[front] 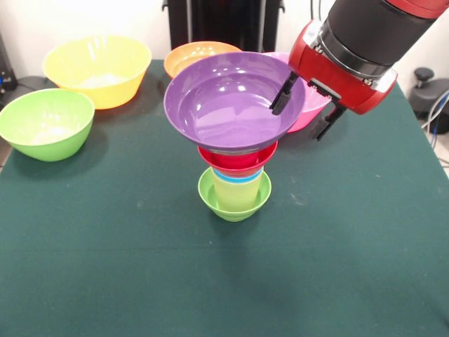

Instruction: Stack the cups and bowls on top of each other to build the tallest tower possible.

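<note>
Seen from the front: mid-table, tower (236,165) of small lime-green bowl (234,200) holding yellow, blue and red pieces, capped by empty wide purple bowl (231,102), whose right rim sits between parted fingers of gripper (307,111) on arm slanting from upper right.

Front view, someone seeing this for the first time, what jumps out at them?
First, the wide glossy purple plastic bowl topping the multicoloured tower of nested cups and bowls at mid-table, based on a small lime-green bowl. Next, the red and black gripper straddling the purple bowl's right rim, one finger inside. Large yellow and green bowls wait at far left.
</note>
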